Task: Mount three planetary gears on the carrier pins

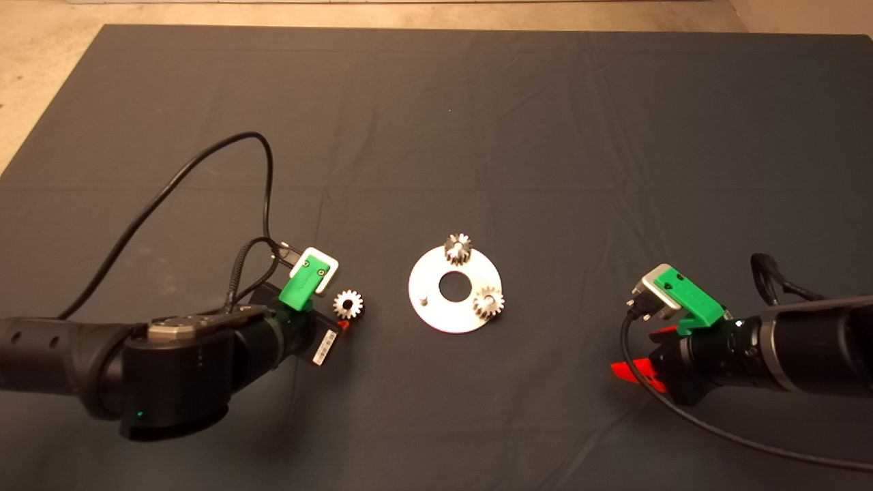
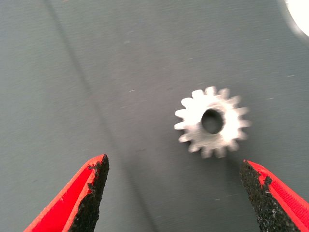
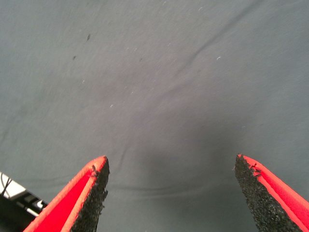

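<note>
The carrier disc lies flat at mid-mat. Two planetary gears sit on carrier pins: one at the disc's far edge, one at its right edge. A third pin stands bare on the disc's left side. Left of the disc, another gear lies flat on the mat. My left gripper hovers open just short of that gear, its fingers not touching it. My right gripper is open and empty over bare mat to the right of the disc.
The dark mat covers the table, with pale floor beyond its far left edge. A black cable loops up from the left arm. The right arm's cable trails across the mat near the front.
</note>
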Available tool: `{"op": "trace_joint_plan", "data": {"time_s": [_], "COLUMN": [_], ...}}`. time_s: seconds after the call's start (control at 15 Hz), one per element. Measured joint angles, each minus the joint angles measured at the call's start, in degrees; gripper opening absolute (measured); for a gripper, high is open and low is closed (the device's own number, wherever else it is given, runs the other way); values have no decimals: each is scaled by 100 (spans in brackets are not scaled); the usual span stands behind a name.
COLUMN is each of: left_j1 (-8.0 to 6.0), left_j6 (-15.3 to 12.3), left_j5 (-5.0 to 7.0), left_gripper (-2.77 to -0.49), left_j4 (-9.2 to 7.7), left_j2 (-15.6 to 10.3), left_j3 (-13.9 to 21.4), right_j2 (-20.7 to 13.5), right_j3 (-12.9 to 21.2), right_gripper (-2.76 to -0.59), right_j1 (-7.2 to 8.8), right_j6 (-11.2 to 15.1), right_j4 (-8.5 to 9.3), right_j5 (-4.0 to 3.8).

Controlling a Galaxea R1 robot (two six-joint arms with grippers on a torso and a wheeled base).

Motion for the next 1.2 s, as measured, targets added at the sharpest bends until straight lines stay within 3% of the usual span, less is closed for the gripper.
{"op": "trace_joint_plan", "data": {"time_s": [0.33,1.0,1.2], "left_j1": [13,13,139], "left_j6": [-6,-44,-46], "left_j5": [-17,-5,-5], "left_gripper": [-134,-134,-134], "left_j4": [6,40,163], "left_j2": [383,400,417], "left_j3": [-96,-218,-284], "right_j2": [-150,-262,-266], "right_j3": [2,5,5], "right_gripper": [-144,-144,-144], "right_j1": [-2,-2,-16], "right_j6": [-110,-127,-127], "right_j4": [4,7,5], "right_j5": [-6,-11,-1]}}
